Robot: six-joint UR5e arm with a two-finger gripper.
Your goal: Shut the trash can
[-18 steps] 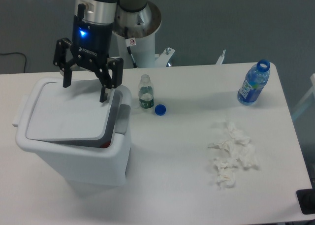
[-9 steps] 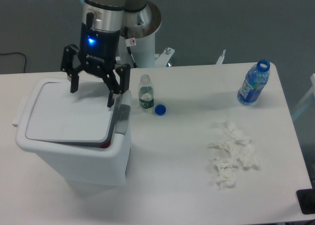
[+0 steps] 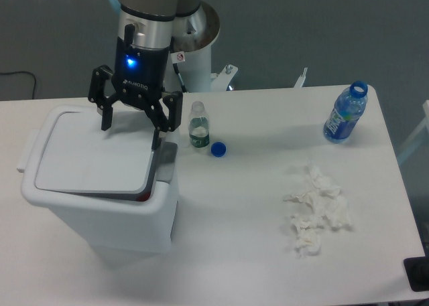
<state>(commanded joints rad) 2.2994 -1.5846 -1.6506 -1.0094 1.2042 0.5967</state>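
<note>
Our gripper (image 3: 131, 129) hangs spread and empty over the far right edge of the trash can (image 3: 100, 185) at the table's left end, whose lid lies nearly flat, so we judge that a downward press on the lid comes next.

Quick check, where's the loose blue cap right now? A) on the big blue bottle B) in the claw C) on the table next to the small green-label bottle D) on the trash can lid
C: the blue cap lies on the table just right of the small green-label bottle; the big blue bottle stands capped at the far right, and the open claw holds nothing.
</note>
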